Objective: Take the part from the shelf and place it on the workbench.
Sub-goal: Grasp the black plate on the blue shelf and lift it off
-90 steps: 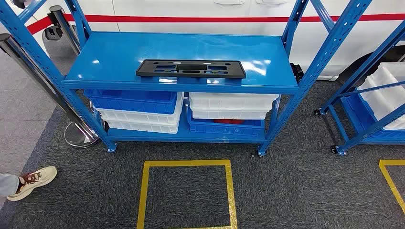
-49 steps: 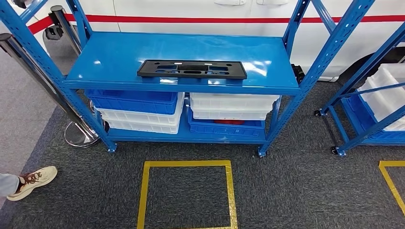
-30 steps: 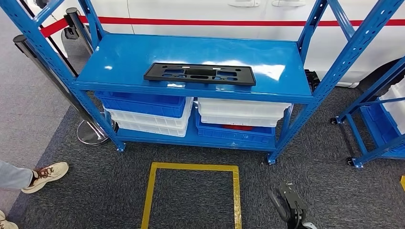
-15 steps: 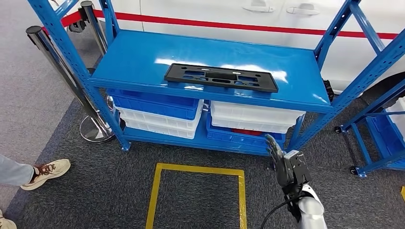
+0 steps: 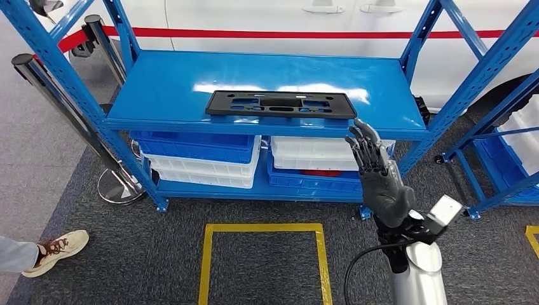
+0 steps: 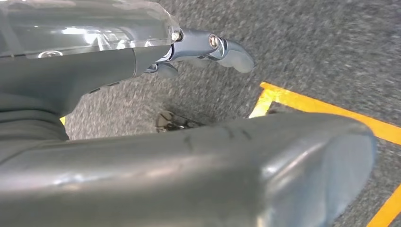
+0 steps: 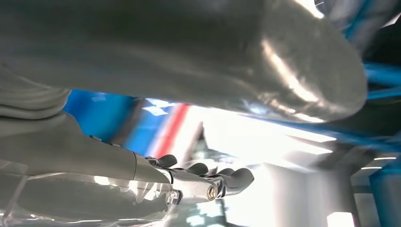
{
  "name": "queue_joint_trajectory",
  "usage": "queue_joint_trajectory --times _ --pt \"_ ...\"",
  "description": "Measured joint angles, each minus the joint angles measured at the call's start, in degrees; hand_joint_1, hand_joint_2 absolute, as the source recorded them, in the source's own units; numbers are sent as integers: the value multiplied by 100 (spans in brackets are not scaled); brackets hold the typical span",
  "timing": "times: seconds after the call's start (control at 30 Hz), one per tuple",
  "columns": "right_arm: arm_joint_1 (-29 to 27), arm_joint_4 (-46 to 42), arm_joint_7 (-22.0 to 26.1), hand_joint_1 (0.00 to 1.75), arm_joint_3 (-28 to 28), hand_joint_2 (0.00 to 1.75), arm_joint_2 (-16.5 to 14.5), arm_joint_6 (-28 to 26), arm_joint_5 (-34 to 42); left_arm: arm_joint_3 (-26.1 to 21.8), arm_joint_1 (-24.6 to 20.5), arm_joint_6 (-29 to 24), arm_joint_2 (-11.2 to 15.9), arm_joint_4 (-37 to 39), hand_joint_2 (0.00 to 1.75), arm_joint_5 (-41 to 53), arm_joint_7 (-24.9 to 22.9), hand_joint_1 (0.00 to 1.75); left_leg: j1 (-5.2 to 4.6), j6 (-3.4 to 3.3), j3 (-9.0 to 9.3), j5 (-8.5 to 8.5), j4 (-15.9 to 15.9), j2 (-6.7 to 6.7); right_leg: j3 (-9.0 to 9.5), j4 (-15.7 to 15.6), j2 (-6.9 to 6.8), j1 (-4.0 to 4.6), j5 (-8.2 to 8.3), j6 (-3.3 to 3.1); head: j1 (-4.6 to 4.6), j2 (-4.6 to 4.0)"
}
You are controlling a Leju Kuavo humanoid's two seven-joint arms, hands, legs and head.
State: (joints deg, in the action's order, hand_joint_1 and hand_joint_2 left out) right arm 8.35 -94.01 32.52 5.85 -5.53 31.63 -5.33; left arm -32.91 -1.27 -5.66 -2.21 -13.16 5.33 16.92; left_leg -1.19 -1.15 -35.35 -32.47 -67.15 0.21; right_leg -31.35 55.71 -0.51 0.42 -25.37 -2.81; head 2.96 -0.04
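R hand [image 5: 380, 176] is up in front of the blue shelf [image 5: 191, 82], fingers [image 5: 363, 143] spread apart and pointing up toward the front edge of the top deck, nothing in it. It sits below and just to the right of the part's right end, not touching it. Silver forearm [image 5: 416, 279] comes up from the bottom of the head view w/ a black cable looping beside it. In the R wrist view the thick grey thumb [image 7: 236, 56] and dark fingertips [image 7: 222, 178] show against blurred blue and white, nothing between them.

L hand [image 6: 142, 156] hangs low over the dark carpet [image 6: 331, 42]; thumb fills much of the L wrist view, dark fingers [image 6: 222, 47] stretched out over the floor, holding nothing. A line of yellow tape [image 6: 326, 111] runs beside it.

The part [image 5: 280, 104], a long flat black plastic plate w/ cut-outs, lies flat on the shelf's top deck near the front edge, roughly mid-width.

Under the deck: blue and white bins [image 5: 202, 155] stacked on the lower level. Yellow tape square [image 5: 266, 227] on the carpet in front of the shelf. Chrome stanchion post [image 5: 63, 108] stands at the shelf's left end. A person's shoe [image 5: 56, 251] at far left. White vehicle behind the shelf, w/ a red barrier belt in front of it. Second blue rack [image 5: 502, 159] w/ white bins off to the right.
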Motion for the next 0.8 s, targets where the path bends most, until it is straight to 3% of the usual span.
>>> queue_joint_trajectory --times 0.07,0.1,0.13,0.2,0.23,0.3,0.33,0.4,0.43,0.5,0.57,0.6,0.63,0.67,0.73,0.77,0.8 --pt "-6 -287 103 0 -126 0 -25 147 245 -43 0 1 2 0 0 15 3 0 124 137 -287 -198 -591 -10 -1 8 87 -80 -6 84 1 0" --pt "-9 -421 153 0 -182 0 -33 216 362 -66 1 2 4 0 0 27 4 0 187 210 -306 -131 -610 -9 1 24 128 -130 -17 138 1 0" --pt "-11 -569 208 0 -247 0 -40 290 492 -91 2 5 7 0 0 43 6 0 255 290 -224 39 -421 -7 2 55 165 -187 -39 202 1 0" --pt "-10 -864 316 0 -388 0 -51 426 741 -134 -4 18 0 7 0 73 10 0 361 456 97 396 284 -29 -17 178 221 -277 -121 356 12 0" --pt "-9 -1017 367 0 -464 0 -56 494 859 -156 -15 28 -7 14 0 85 14 0 381 464 211 468 530 -57 -44 255 245 -293 -166 429 26 0" --pt "-10 -1318 474 0 -594 0 -63 637 1100 -204 -33 49 -20 30 0 116 21 0 360 355 250 420 640 -111 -90 336 273 -289 -207 530 44 0" --pt "-13 -1448 527 0 -644 0 -67 709 1221 -230 -40 60 -16 32 0 134 26 0 355 257 238 421 628 -115 -96 337 277 -294 -204 551 42 0" --pt "-19 -1659 632 0 -709 0 -71 860 1461 -273 -36 80 -15 33 0 169 33 0 340 157 229 432 625 -105 -108 382 228 -310 -245 573 33 0" --pt "-19 -1739 674 0 -729 0 -71 931 1562 -291 -32 90 -15 33 0 182 38 0 332 124 228 438 629 -98 -174 532 177 -307 -341 574 31 0" --pt "-22 -1857 723 0 -763 0 -74 1043 1700 -327 -20 101 -16 33 0 194 49 0 296 83 220 441 634 -80 -496 1195 81 -274 -682 560 28 0" --pt "-41 -1903 728 0 -801 0 -76 1078 1737 -361 -15 102 -18 33 0 195 57 0 231 47 217 434 634 -62 -877 1916 61 -211 -931 508 28 0" --pt "-51 -1910 728 0 -819 0 -77 1080 1740 -375 -15 102 -19 33 0 195 60 0 187 27 225 428 634 -57 -959 2037 61 -166 -902 448 28 0" --pt "-58 -1915 728 0 -836 0 -77 1079 1741 -386 -17 101 -19 33 0 196 62 0 138 3 240 420 635 -56 -927 1924 62 -110 -761 358 28 0" --pt "-59 -1919 728 0 -849 0 -77 1076 1744 -395 -19 99 -20 33 0 198 66 0 85 -20 262 411 639 -56 -798 1616 64 -36 -547 235 27 0" --pt "-48 -1938 728 0 -870 0 -78 1066 1750 -412 -20 99 -53 41 0 202 74 0 22 -60 296 397 657 -56 -479 893 55 117 -224 -85 61 0" --pt "-37 -1950 728 0 -882 0 -80 1058 1753 -420 -22 102 -74 47 0 204 79 0 16 -68 297 396 668 -53 -378 651 51 177 -159 -201 87 0" --pt "-27 -1960 728 0 -896 0 -81 1052 1753 -427 -24 104 -92 52 0 205 81 0 30 -66 292 401 683 -46 -334 529 48 216 -155 -278 113 0"
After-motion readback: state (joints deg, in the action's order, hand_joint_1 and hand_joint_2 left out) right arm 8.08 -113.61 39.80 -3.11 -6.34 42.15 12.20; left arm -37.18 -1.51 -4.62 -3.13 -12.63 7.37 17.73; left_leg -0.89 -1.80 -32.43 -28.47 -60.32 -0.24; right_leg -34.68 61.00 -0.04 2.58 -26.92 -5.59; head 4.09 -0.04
